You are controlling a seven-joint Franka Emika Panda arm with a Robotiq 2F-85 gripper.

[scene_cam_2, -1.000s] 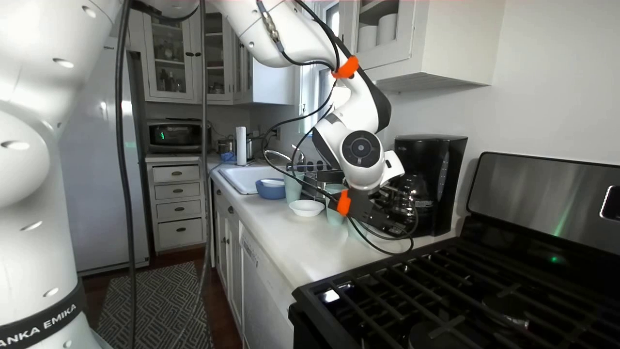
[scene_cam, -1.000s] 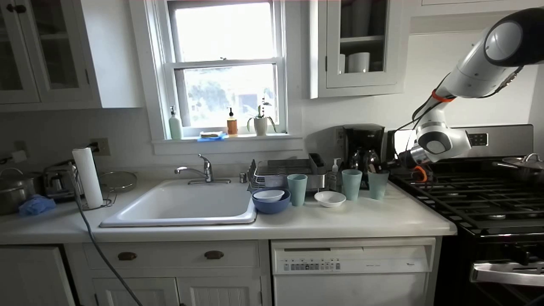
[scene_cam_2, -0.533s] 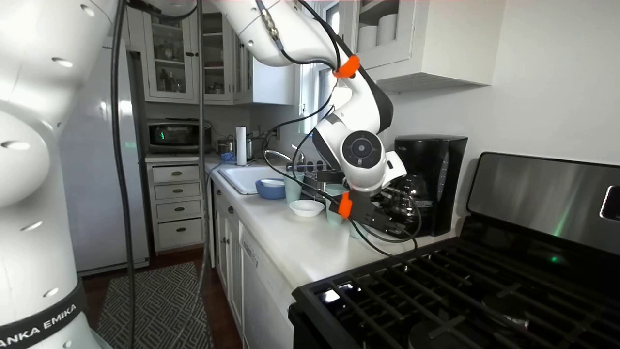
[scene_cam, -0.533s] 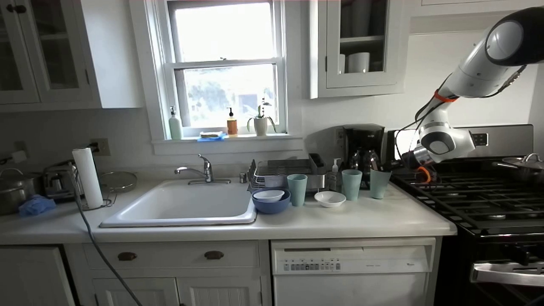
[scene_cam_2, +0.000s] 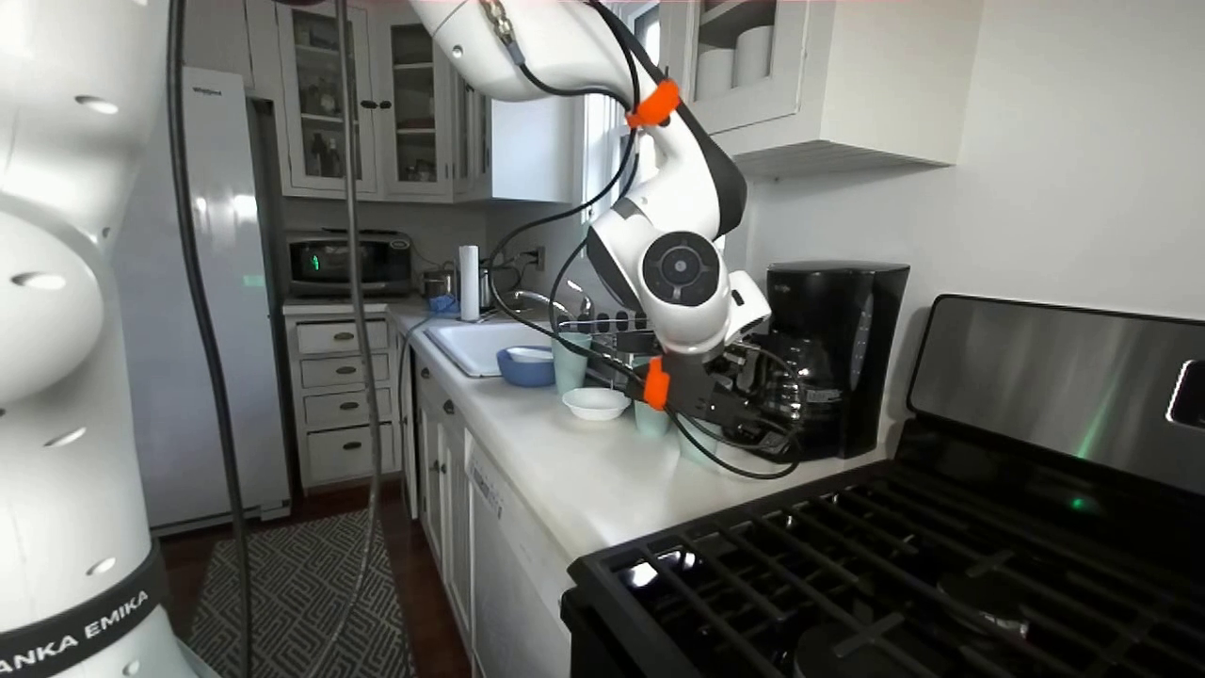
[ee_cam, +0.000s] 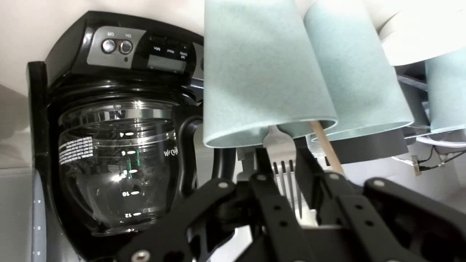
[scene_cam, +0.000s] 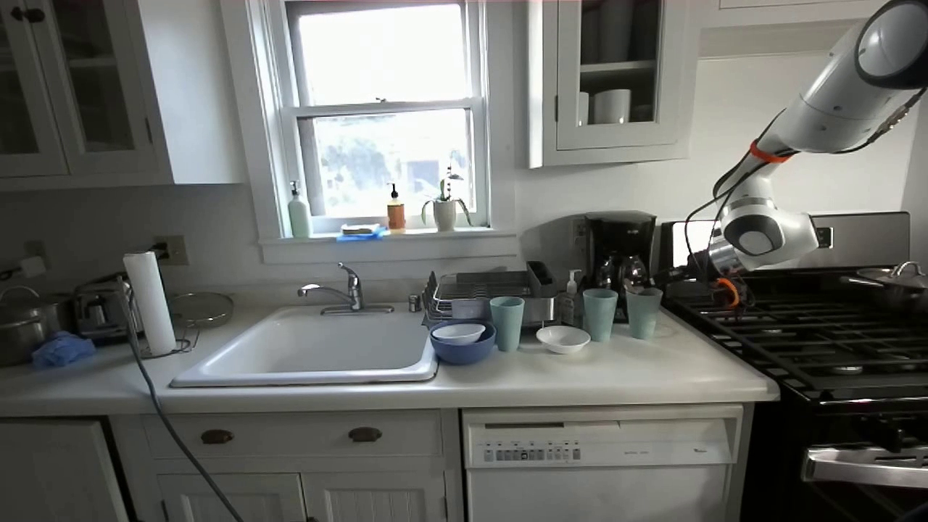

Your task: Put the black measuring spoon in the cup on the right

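Nearby, gripper (ee_cam: 283,155) parted, with narrow gap at fingertips and fork (ee_cam: 279,146) between them; cannot tell if touching. Just beyond, cup (ee_cam: 262,72) with fork and wooden stick (ee_cam: 326,147) partly inside; cannot place black measuring spoon. Farther, black coffee maker (ee_cam: 120,82).

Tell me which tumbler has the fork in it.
The stove-side tumbler: the wrist view shows a fork emerging from its mouth. No fork shows in the middle tumbler or the sink-side tumbler.
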